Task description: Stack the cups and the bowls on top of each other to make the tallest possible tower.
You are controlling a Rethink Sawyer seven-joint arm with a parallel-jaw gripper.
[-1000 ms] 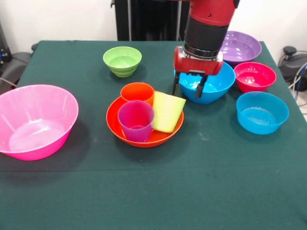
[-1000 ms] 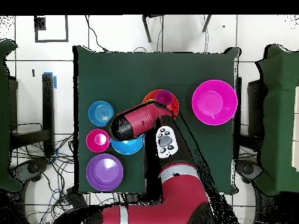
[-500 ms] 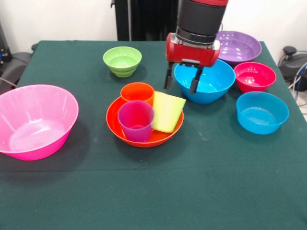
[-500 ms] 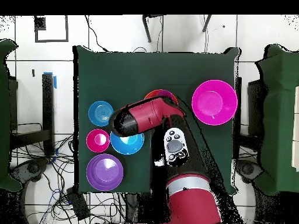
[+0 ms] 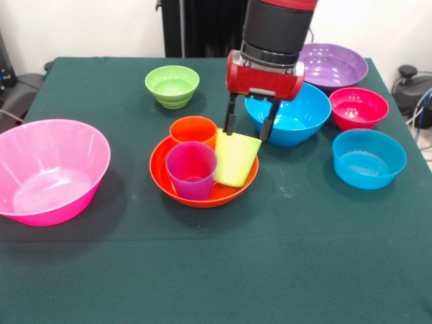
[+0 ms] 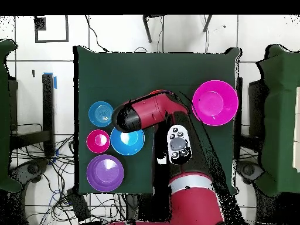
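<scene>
**Open claw above the lime cup**

I see the gripper (image 5: 247, 127) at frame centre, fingers spread and empty, just over the lime green cup (image 5: 236, 158). That cup leans in the orange bowl (image 5: 202, 194) beside the purple cup (image 5: 192, 169) and orange cup (image 5: 193, 129) — no tower stands.

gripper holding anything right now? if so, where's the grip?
Nothing held. The gripper is open, fingers spread just above the rim of the tilted lime green cup in the orange bowl, not closed on it.
</scene>
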